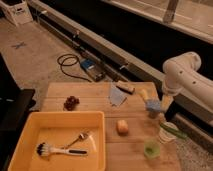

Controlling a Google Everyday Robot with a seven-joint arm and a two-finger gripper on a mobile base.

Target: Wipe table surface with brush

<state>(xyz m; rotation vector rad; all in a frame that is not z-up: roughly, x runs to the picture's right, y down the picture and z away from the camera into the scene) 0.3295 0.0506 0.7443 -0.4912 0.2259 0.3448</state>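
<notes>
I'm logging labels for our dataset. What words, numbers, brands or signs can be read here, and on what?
No text can be read.
White box: dark marks, too blurred to read.
Floor: blue cross-shaped mark, no letters.
Gripper, at the right edge of the wooden table beside the blue brush: no marking visible.

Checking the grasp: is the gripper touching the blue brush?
Cannot tell: camera view has the gripper overlapping the blue brush by the table's right edge, contact unclear.
</notes>
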